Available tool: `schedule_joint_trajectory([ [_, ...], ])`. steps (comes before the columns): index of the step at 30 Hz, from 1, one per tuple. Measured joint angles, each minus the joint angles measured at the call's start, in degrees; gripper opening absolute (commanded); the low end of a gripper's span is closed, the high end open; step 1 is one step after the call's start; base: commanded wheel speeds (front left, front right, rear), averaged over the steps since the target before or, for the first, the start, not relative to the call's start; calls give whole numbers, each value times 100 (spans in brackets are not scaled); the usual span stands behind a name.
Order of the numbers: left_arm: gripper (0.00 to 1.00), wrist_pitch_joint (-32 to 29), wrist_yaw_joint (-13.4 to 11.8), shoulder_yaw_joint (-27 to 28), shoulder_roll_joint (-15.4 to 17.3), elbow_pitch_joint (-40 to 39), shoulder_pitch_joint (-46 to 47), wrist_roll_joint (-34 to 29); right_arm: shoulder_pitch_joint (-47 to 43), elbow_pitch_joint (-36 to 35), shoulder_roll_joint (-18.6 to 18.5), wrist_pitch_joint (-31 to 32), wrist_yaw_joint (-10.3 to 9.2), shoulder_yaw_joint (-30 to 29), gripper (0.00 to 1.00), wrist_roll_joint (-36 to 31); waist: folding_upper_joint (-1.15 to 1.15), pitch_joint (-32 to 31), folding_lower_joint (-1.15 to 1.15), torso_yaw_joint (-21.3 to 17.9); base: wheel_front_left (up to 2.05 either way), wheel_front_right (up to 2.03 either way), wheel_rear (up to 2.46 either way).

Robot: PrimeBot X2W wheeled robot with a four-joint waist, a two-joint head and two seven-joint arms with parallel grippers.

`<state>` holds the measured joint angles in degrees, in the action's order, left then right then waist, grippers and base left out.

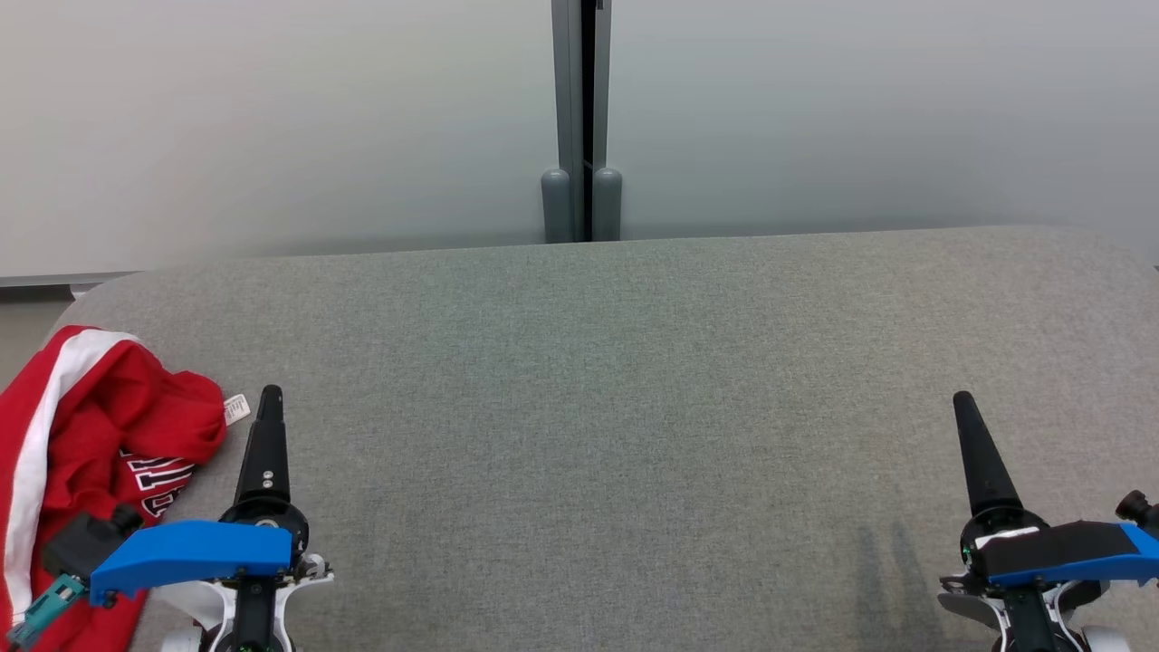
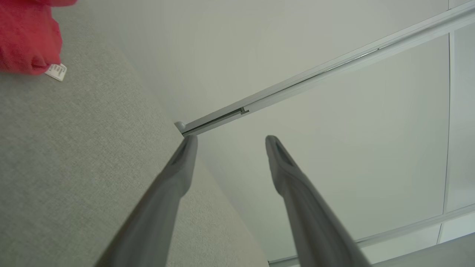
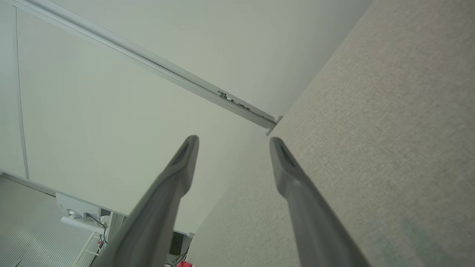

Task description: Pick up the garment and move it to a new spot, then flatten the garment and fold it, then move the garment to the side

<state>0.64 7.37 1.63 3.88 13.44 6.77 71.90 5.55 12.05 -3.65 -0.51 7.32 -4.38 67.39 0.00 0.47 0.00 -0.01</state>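
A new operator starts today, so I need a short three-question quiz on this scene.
1. True or false: the red garment lies neatly folded in the middle of the grey table.
2. Which is nearer the garment? A) left gripper B) right gripper
3. Fill in: both grippers' jaws stand ____ and hold nothing.
Key: 1 false, it lies crumpled at the table's left edge; 2 A; 3 open.

Bright, even, diffuse light. Head view sharp. Wall [image 1: 272,136] shades darker toward the table's [image 1: 634,380] far edge. Two faint soft shadows near its front right corner. Wrist views: fingers [image 2: 297,193] blurred close up, weave beyond sharper.
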Motion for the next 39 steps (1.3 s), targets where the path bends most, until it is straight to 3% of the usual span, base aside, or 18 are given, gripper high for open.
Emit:
schedule_joint_trajectory([
  [20,100,402,0,-352,180,57,74,-2348,20,-16,-87,-404,1,153,100,-2597,0,-34,0,-3,0,0,0],
  [39,100,712,1,-691,387,338,108,-3862,41,-8,-96,-689,8,242,100,-4139,0,-48,0,-1,0,0,0],
])
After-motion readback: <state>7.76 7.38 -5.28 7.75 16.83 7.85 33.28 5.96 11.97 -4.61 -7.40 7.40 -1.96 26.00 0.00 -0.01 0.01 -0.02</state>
